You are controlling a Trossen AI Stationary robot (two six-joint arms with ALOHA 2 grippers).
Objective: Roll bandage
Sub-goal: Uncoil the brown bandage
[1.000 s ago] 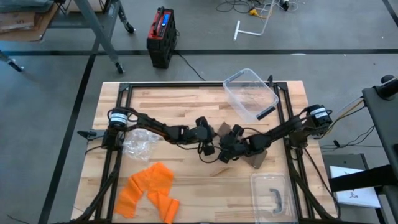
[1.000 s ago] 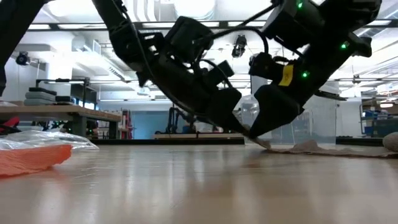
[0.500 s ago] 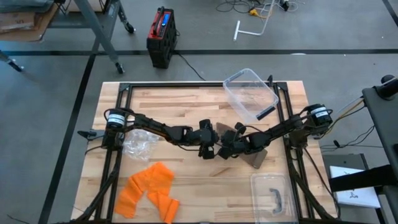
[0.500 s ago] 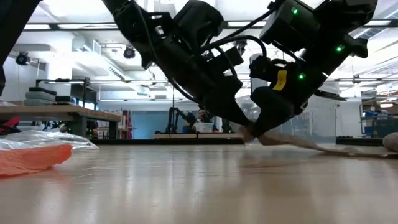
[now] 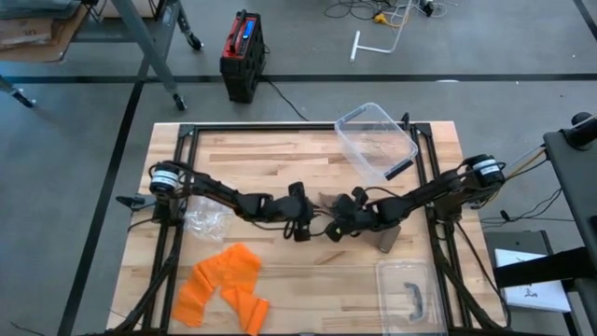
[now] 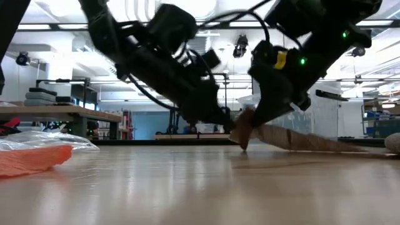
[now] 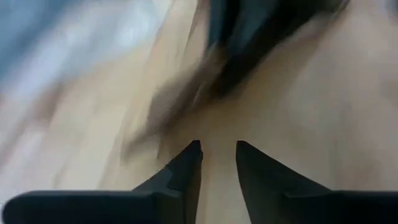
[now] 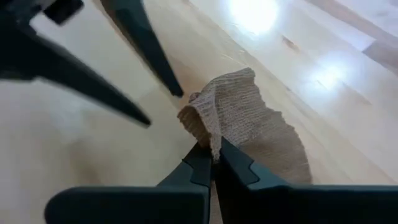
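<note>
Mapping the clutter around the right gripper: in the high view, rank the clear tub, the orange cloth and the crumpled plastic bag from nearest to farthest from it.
From the right gripper, shut on the bandage:
1. Clear tub, toward the table's far edge, on the right arm's side.
2. Crumpled plastic bag, on the left arm's side, by that arm's base.
3. Orange cloth, at the near-left corner.

A robotics lab or workshop: a butcher-block table (image 5: 242, 154) in a black frame stands on a grey concrete floor (image 5: 75, 140) with taped lines, loose cables (image 5: 368, 11) and a red battery box (image 5: 242, 51); the low view shows workbenches (image 6: 56, 112), ceiling strip lights (image 6: 81, 7) and another robot arm (image 6: 178, 119)
</note>
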